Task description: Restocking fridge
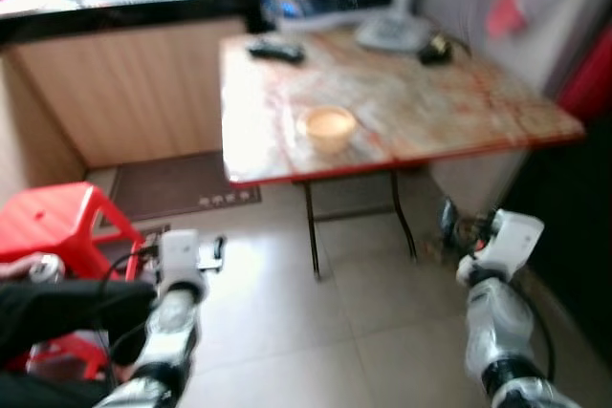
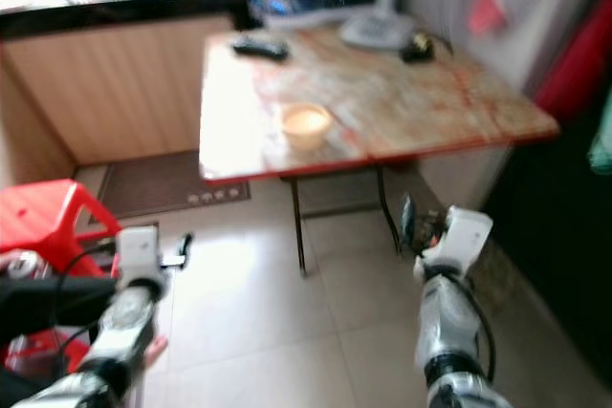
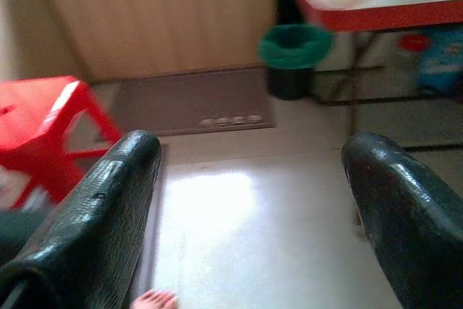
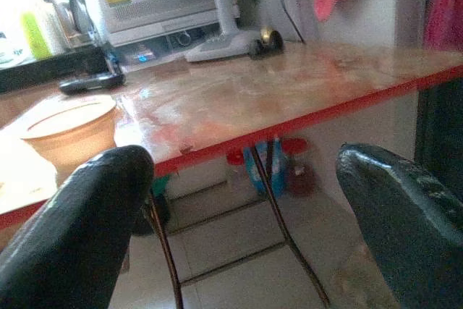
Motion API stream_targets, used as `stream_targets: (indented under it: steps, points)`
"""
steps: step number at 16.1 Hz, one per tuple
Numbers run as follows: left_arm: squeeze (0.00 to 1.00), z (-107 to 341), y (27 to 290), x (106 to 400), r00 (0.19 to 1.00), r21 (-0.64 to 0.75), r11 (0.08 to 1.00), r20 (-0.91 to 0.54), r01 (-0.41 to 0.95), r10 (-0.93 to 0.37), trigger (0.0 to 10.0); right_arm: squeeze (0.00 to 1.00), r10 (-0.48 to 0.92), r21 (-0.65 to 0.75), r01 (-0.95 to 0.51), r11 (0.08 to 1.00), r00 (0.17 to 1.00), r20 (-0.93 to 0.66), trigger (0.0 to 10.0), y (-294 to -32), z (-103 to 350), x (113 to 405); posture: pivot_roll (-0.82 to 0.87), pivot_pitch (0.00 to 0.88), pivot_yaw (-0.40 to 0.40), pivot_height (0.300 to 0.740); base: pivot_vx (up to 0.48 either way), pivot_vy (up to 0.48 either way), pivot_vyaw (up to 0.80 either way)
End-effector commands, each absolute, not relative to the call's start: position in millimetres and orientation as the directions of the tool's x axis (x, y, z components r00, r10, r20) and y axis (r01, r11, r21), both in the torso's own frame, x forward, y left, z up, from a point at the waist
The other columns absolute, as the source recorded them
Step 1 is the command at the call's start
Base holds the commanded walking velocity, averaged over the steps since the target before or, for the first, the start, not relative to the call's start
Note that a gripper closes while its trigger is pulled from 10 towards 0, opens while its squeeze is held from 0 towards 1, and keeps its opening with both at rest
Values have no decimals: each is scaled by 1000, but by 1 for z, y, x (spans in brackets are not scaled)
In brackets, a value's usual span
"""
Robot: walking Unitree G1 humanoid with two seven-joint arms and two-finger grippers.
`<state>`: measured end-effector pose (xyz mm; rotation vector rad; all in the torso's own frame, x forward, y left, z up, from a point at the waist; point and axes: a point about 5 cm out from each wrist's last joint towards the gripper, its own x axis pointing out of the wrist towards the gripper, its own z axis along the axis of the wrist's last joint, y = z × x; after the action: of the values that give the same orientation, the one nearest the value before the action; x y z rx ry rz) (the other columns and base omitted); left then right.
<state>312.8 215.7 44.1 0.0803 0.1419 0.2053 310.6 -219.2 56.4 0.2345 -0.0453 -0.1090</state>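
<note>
Two grippers, fingers apart, empty | left gripper [image 3: 246,215] over floor | right gripper [image 4: 239,215] facing table [image 4: 304,99], bowl [image 4: 69,132] beyond

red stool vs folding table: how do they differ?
The red stool is solid red plastic; the folding table has a pale marbled top with only a red edge. The stool stands low on the floor by the left claw; the table is taller, on thin dark metal legs. The table carries a bowl, a remote and a fan base. Both stand on the tiled floor.
</note>
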Motion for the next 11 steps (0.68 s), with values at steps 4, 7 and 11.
stream_targets:
  steps: [4,7,11]
  points:
    - [0,48,220,315,966,84,972,-117,-220,229,10000,0,-97,244,171,955,953,-288,10000,-214,-3,273,-18,0,37,740,0,0,0]
    - [0,57,219,320,974,82,974,-72,-209,215,10000,0,-52,147,143,979,868,-494,10000,-207,-35,244,-14,0,33,740,0,0,0]
    - [0,65,217,324,980,94,977,-32,-191,195,10000,0,-45,108,144,984,778,-627,10000,-200,-60,213,1,0,31,740,0,0,0]
